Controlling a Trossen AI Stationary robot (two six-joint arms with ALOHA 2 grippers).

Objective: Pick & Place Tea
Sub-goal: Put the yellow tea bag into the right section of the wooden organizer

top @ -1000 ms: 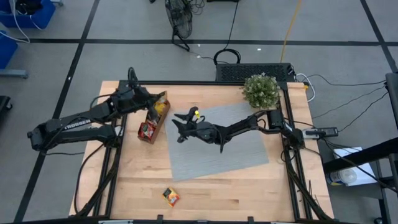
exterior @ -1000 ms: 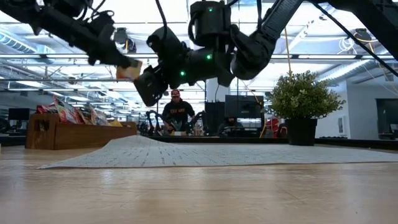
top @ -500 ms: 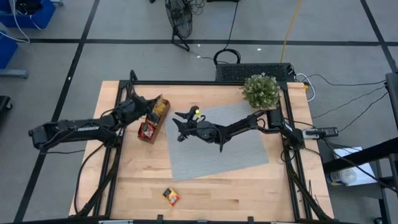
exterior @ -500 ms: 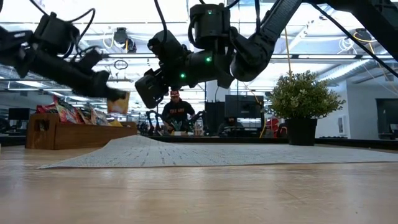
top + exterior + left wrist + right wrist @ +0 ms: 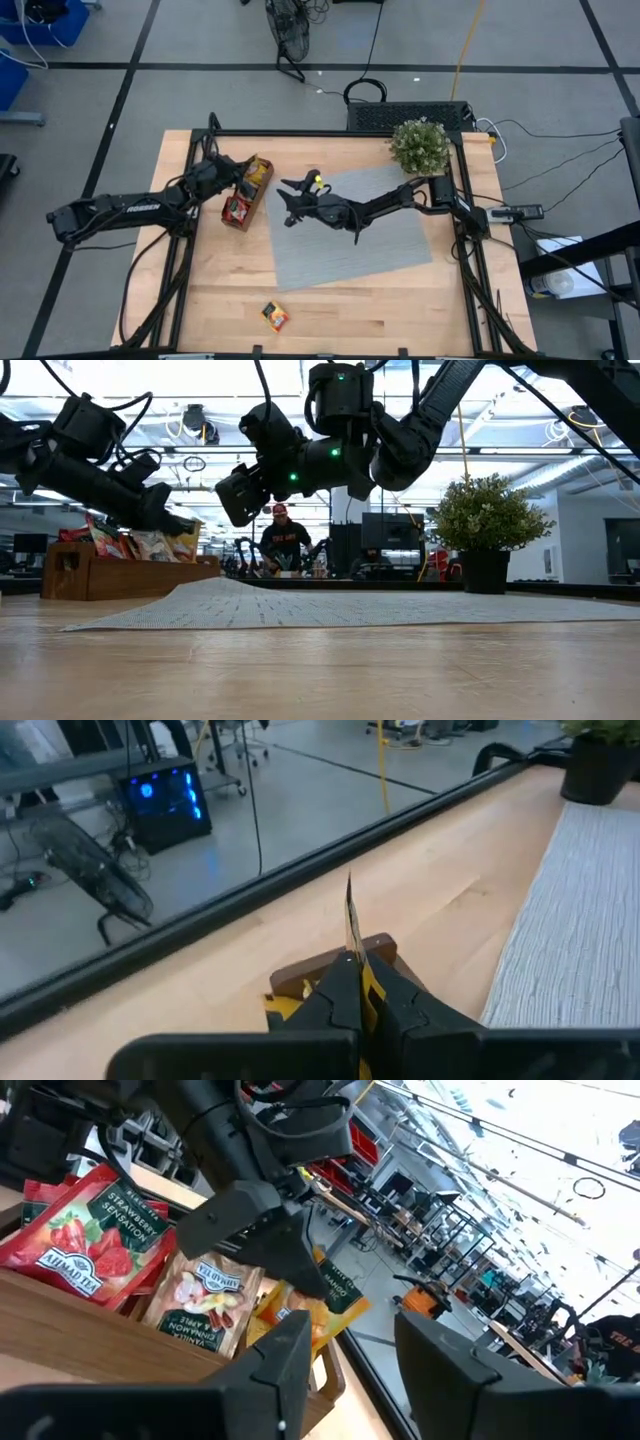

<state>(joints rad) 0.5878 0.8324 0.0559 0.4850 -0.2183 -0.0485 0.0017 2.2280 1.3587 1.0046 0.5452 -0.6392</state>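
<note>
High view: the left gripper (image 5: 240, 172) sits over the wooden tray (image 5: 243, 205) at upper left of the worktop (image 5: 330, 310). The right gripper (image 5: 290, 203) hovers over the grey woven mat (image 5: 385, 240) at centre. One loose tea sachet lies at lower centre.

Low view: the left gripper (image 5: 175, 525) is at the tray (image 5: 120, 577) on the left; a potted plant (image 5: 487, 525) stands right.

Left wrist view: jaws pressed on a yellow tea sachet (image 5: 350, 925) held edge-on above the tray's end.

Right wrist view: jaws spread, empty; strawberry sachet (image 5: 85, 1230) and apple sachet (image 5: 205, 1302) stand in the tray.
</note>
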